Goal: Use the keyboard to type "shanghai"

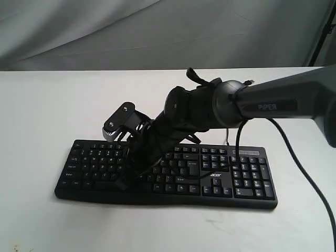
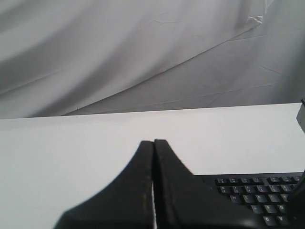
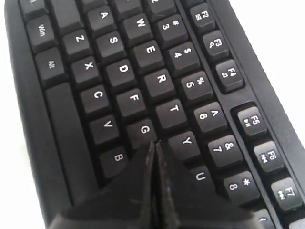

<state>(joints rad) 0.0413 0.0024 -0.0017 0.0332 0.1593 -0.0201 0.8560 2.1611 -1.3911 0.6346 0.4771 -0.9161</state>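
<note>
A white table (image 1: 47, 105) fills the scene, with a creased grey cloth backdrop (image 1: 105, 31) hanging behind it. The black Acer keyboard (image 1: 94, 165) lies flat near the middle of the visible table, its long side across the exterior view.

The right gripper (image 3: 153, 144) reaches across to the letter block. Its fingers are pressed together with nothing between them, forming a single point. That point sits low over the home row, just past the G key (image 3: 145, 129) and beside the Y key (image 3: 187, 141), hiding H. This looks like a mid-word press, either G or H; I cannot tell which, or whether a key is actually down.

The next move needs a short lift, a sideways shift to the following letter, and a straight press on one key only.

The left gripper (image 2: 153, 141), fingers likewise together and empty, hovers above the bare table beside one end of the keyboard.
</note>
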